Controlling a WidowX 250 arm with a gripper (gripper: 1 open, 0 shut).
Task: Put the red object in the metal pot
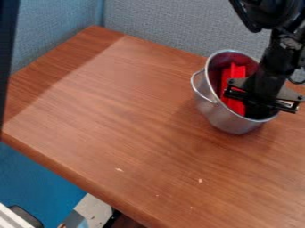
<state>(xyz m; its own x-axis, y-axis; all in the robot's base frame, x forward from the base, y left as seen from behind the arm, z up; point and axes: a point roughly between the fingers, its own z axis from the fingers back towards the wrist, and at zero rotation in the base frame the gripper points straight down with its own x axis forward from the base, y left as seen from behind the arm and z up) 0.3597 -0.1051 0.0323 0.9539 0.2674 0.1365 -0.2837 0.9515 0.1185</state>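
My gripper reaches down into the metal pot, jaws beside the red object, which sits inside it. The pot tilts, its mouth toward two o'clock, at the three o'clock side of the wooden table

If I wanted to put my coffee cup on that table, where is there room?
Nearly all of the wooden table is bare, from the blue wall to the front edge. Only the right side is crowded: the metal pot, the red block inside it and the claw.
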